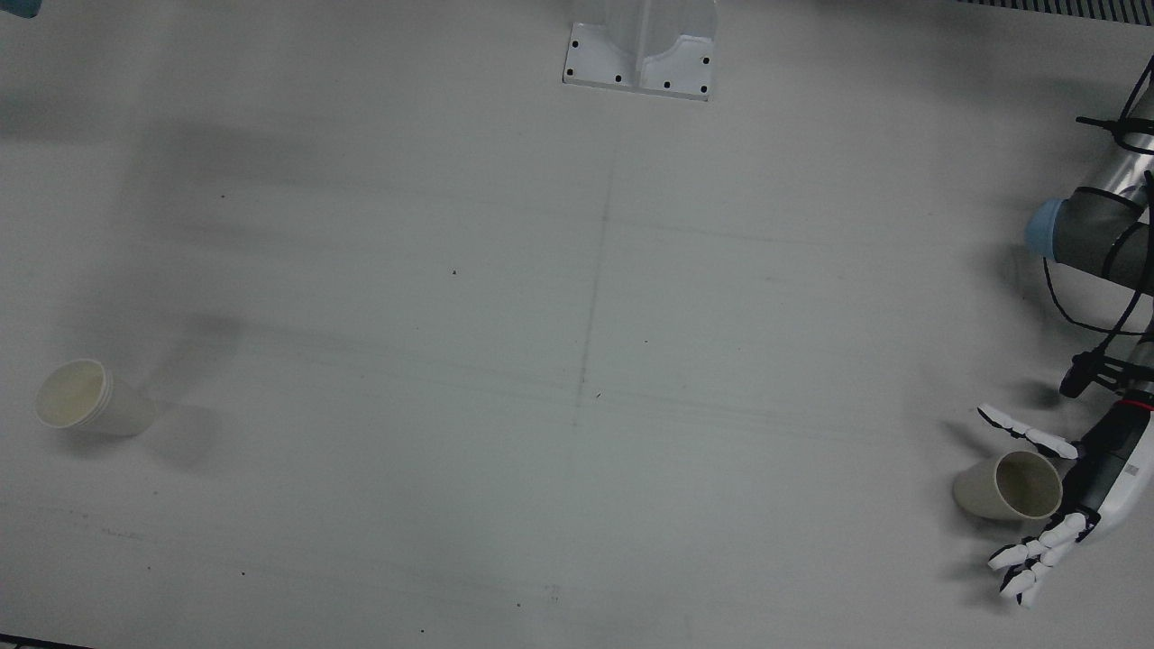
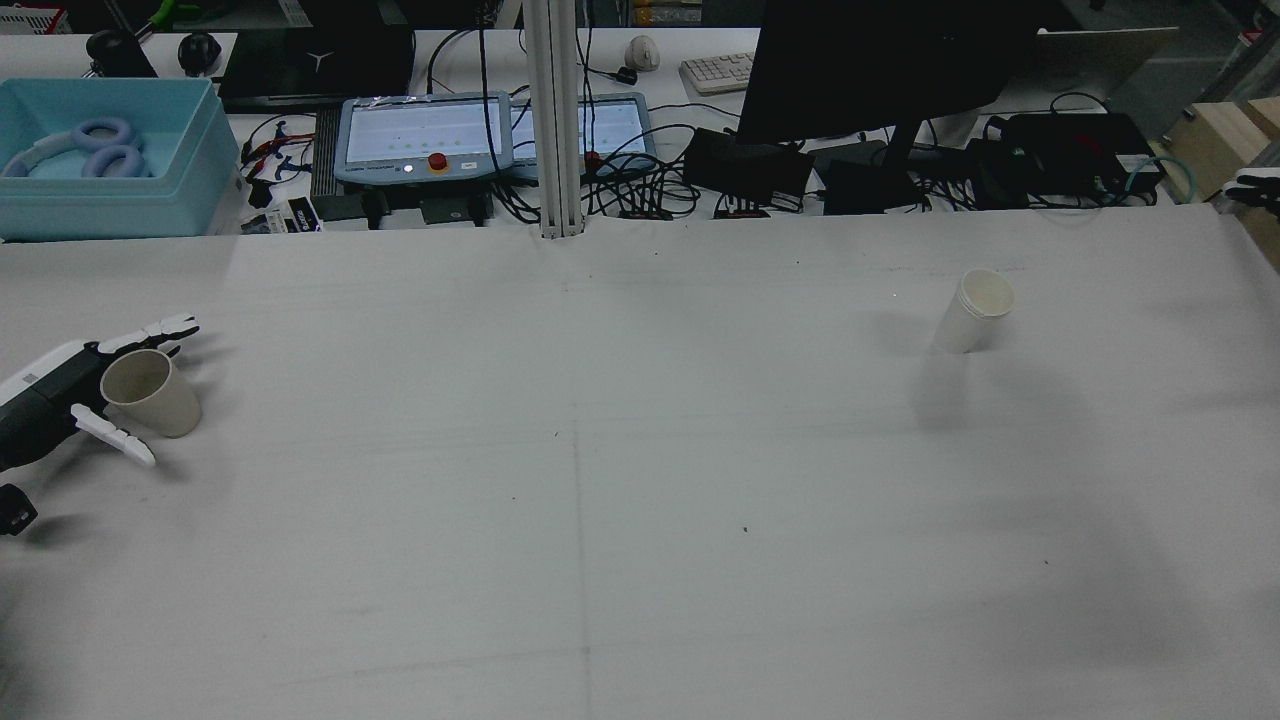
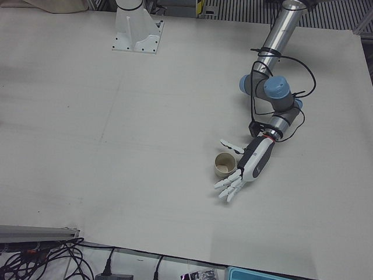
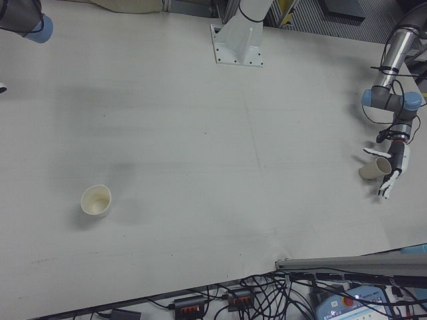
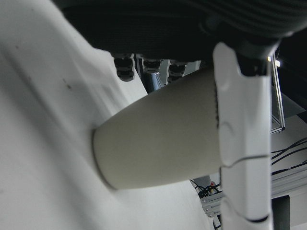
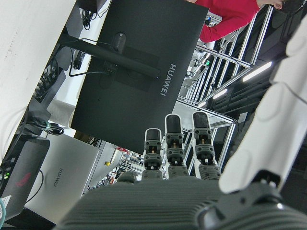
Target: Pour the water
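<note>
A beige paper cup (image 1: 1005, 487) stands upright on the white table at the robot's far left; it also shows in the rear view (image 2: 150, 392) and the left-front view (image 3: 224, 165). My left hand (image 1: 1102, 469) (image 2: 55, 395) (image 3: 254, 162) lies low beside it, with the fingers stretched past one side and the thumb past the other, not closed on it. In the left hand view the cup (image 5: 158, 139) fills the frame, with the thumb (image 5: 242, 143) alongside it. A white paper cup (image 1: 86, 410) (image 2: 975, 310) (image 4: 95, 200) stands far off on the right half. My right hand (image 2: 1258, 187) is at the table's far right edge, with its fingers (image 6: 173, 143) extended and empty.
A white arm pedestal base (image 1: 640, 59) is bolted at the table's back middle. Beyond the far edge stand a blue bin (image 2: 100, 160), teach pendants (image 2: 420, 135), a monitor (image 2: 880, 70) and cables. The left arm's elbow (image 1: 1082, 230) hangs over the table's edge.
</note>
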Motion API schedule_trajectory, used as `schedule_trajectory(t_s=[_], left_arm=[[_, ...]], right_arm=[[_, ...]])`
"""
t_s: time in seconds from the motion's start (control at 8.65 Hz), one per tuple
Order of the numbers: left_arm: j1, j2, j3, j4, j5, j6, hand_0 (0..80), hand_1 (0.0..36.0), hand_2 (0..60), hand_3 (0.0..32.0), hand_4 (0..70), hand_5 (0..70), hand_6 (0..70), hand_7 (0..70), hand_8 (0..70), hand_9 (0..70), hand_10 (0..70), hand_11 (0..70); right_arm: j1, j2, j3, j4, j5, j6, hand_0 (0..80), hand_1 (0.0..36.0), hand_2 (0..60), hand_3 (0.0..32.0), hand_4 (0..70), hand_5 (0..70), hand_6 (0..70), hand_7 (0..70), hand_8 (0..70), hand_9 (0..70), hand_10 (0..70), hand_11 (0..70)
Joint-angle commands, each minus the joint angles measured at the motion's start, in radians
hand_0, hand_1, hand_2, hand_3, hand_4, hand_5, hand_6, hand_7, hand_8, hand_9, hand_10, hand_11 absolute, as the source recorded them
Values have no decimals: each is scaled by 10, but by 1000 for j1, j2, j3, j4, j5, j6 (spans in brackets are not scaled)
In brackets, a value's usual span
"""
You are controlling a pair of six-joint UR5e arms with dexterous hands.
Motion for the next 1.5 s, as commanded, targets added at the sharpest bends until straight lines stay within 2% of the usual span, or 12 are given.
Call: schedule_trajectory(t_s=[0.0, 0.12, 0.23, 0.35, 0.46, 0.58, 0.69, 0.81, 1.04, 1.16, 1.27, 1.39], left_arm=[[20, -23, 3, 21, -1, -2, 653, 131, 0, 0, 338, 292, 52, 103, 38, 11, 53, 95], [20, -26, -7, 39, -3, -7, 639, 122, 0, 0, 406, 579, 49, 97, 36, 6, 54, 93], [20, -35, -8, 56, -3, -13, 640, 116, 0, 0, 480, 700, 49, 95, 36, 5, 51, 86], [20, -35, -9, 62, -3, -13, 645, 112, 0, 0, 634, 700, 58, 104, 46, 17, 58, 93], [20, -41, -9, 67, -3, -13, 714, 122, 0, 0, 700, 700, 67, 111, 59, 30, 66, 102], [19, -43, -9, 69, -3, -14, 797, 183, 2, 0, 700, 700, 80, 119, 70, 38, 74, 118], [19, -46, -14, 87, -3, -42, 675, 308, 521, 0, 700, 700, 85, 129, 75, 46, 80, 130], [19, -58, -40, 136, -2, -81, 621, 356, 600, 0, 700, 700, 86, 137, 74, 50, 87, 141], [19, -64, -104, 209, -2, -108, 604, 360, 600, 0, 700, 700, 89, 145, 70, 56, 102, 164], [17, -64, -129, 237, 0, -111, 600, 360, 600, 0, 700, 700, 95, 153, 71, 58, 105, 167], [16, -63, -165, 268, 2, -112, 606, 360, 600, 0, 700, 700, 95, 154, 70, 58, 102, 163], [16, -63, -190, 295, 2, -123, 607, 360, 600, 0, 700, 700, 93, 153, 68, 56, 99, 160]], right_arm=[[4, 0, -1, 0, 0, 0, 501, 79, 0, 0, 250, 200, 225, 266, 172, 180, 0, 0], [1, 0, -3, 0, 0, 2, 501, 79, 0, 0, 249, 201, 223, 264, 170, 179, 0, 0], [1, 0, -5, 0, 0, 2, 500, 78, 0, 0, 251, 199, 223, 264, 171, 181, 0, 0], [0, 0, -5, 0, 2, 2, 498, 75, 0, 0, 254, 200, 224, 265, 170, 180, 0, 0], [1, 0, -5, 0, 2, 2, 498, 76, 0, 0, 254, 201, 224, 267, 170, 180, 0, 0], [1, 0, -5, 0, 2, 2, 496, 74, 0, 0, 257, 202, 224, 267, 170, 181, 0, 0], [4, 0, -5, 0, 2, 2, 497, 74, 0, 0, 257, 202, 224, 266, 169, 181, 0, 0], [7, 0, -5, 0, 2, 3, 497, 75, 0, 0, 255, 201, 221, 263, 169, 180, 0, 0], [16, 1, -90, 14, 5, 29, 495, 73, 0, 0, 246, 196, 221, 263, 174, 186, 0, 0], [16, 21, -139, 41, 2, 25, 491, 70, 0, 0, 239, 191, 219, 257, 178, 191, 0, 0], [10, 45, -211, 101, 2, 21, 492, 66, 0, 0, 254, 184, 218, 239, 193, 198, 0, 0], [-2, 99, -309, 154, 2, 18, 502, 77, 0, 0, 269, 182, 223, 231, 200, 200, 0, 0]])
